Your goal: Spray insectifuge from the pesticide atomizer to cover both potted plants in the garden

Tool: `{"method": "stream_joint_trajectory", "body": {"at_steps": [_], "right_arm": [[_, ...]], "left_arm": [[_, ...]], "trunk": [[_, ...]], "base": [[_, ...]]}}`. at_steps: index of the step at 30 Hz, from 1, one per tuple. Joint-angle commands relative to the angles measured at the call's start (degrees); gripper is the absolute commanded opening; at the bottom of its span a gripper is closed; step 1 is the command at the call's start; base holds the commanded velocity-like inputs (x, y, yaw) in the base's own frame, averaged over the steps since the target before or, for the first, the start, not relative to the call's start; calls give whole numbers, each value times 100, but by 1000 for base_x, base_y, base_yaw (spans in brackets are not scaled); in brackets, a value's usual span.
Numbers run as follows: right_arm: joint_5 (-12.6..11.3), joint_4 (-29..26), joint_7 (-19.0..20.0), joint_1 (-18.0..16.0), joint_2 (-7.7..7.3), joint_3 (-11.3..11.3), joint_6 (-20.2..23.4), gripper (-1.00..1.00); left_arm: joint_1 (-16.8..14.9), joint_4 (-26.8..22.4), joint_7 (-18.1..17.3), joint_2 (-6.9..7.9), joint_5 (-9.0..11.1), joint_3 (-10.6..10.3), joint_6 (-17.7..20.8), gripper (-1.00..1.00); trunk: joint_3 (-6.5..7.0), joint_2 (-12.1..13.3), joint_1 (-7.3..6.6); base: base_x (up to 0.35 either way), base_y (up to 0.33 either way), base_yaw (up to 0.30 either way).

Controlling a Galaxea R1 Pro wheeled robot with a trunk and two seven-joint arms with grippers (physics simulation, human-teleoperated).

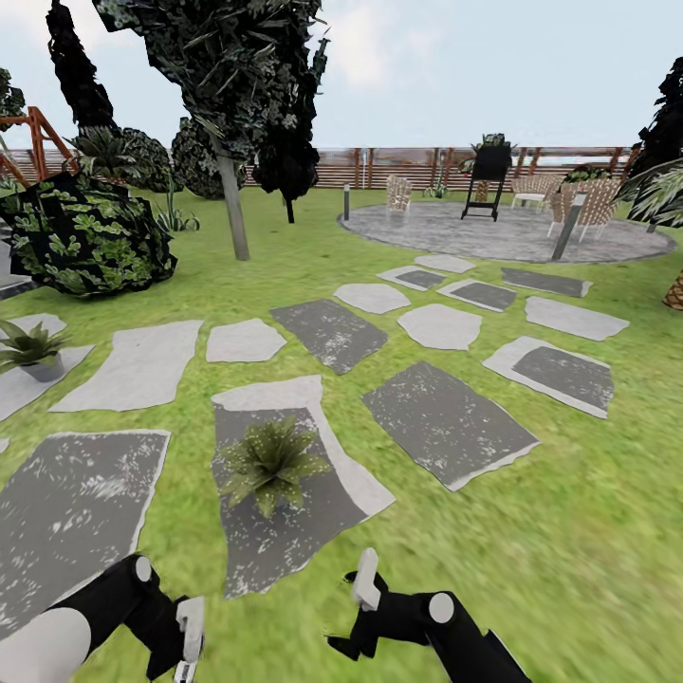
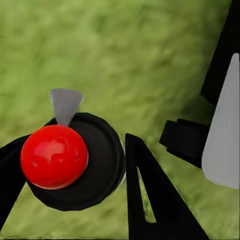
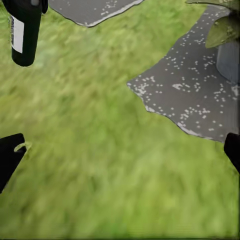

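Two potted plants upright: one (image 1: 270, 465) on dark stone, other (image 1: 33, 351) far left; atomizer (image 2: 70, 160) over grass.

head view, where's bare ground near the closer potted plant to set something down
Free: the dark stepping stone left of the near potted plant, the dark slab to its right, and the lawn beyond that slab. The plant's own stone is bare on its near end. Crowded: the far left, where the second potted plant sits below the broad-leaved shrub.
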Motion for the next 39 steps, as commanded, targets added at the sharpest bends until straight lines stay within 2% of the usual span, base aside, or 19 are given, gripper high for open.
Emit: {"method": "stream_joint_trajectory", "body": {"at_steps": [1,3,6,8,9,10,11,13,16,18,19,21,22,25,28,30,32,35,39], "right_arm": [[60,-8,-3,-2,-5,-10,-39,100],[51,-3,-220,1,-86,-32,-40,100],[34,402,-1247,12,-219,-107,-46,100],[15,1069,-2200,15,-241,-157,-80,100],[3,1567,-2972,20,-245,-293,-254,100],[1,1804,-3250,23,-246,-391,-441,100],[0,2150,-3610,28,-246,-540,-777,100],[3,2688,-4212,32,-246,-813,-1327,100],[-1,3293,-5084,39,-253,-1235,-2019,100],[-2,3419,-5445,41,-256,-1397,-2392,100],[2,3460,-5604,47,-295,-1472,-2529,100],[5,3486,-5680,50,-363,-1513,-2593,100],[6,3518,-5709,49,-391,-1526,-2614,100],[-2,3633,-5723,51,-384,-1595,-2626,100],[-2,3662,-5725,50,-386,-2030,-2629,100],[4,3667,-5719,51,-392,-2583,-2626,100],[15,3673,-5717,50,-393,-2793,-2625,100],[29,3683,-5710,50,-388,-2878,-2625,100],[41,3687,-5705,47,-369,-2894,-2625,100]], "left_arm": [[-1,42,171,8,11,23,-23,-100],[-1,335,798,-11,375,94,-17,-100],[-1,852,1691,-33,1302,184,-44,-100],[10,1058,2349,-26,2240,206,-56,-100],[113,1145,2835,-27,3094,209,-67,-100],[190,1158,3053,-29,3463,211,-71,-100],[290,1167,3397,-30,3965,213,-108,-100],[427,1183,4027,-36,4646,210,-429,-100],[723,1190,4955,-45,5270,211,-999,-100],[882,1192,5365,-58,5530,214,-1115,-100],[994,1200,5543,-63,5796,214,-1147,-100],[1104,1240,5623,-76,6105,210,-1167,-100],[1197,1301,5645,-201,6206,201,-1170,-100],[1288,1329,5663,-362,6264,192,-1175,-100],[1302,1244,5723,-395,6310,201,-1177,-100],[1292,964,5920,-414,6333,212,-1176,-100],[1310,877,6008,-515,6324,209,-1182,-100],[1331,967,6034,-600,6316,206,-1200,-100],[1335,1029,6033,-591,6290,206,-1204,-100]], "trunk": [[-5,-2,-1],[-5,-2,-1],[-5,-2,-1],[-5,-2,-1],[-5,-2,-1],[-5,-2,-1],[-5,-2,-1],[-5,-2,-1],[-5,-2,-1],[-5,-2,-1],[-5,-2,-1],[-5,-2,-1],[-5,-2,-1],[-5,-2,-1],[-5,-2,-1],[-5,-2,-1],[-5,-2,-1],[-5,-2,-1],[-5,-2,-1]], "base": [[0,0,0],[0,0,0],[0,0,0],[0,0,0],[0,0,0],[0,0,0],[0,0,0],[0,0,0],[0,0,0],[0,0,0],[0,0,0],[0,0,0],[0,0,0],[0,0,0],[0,0,0],[0,0,0],[0,0,0],[0,0,0],[0,0,0]]}}
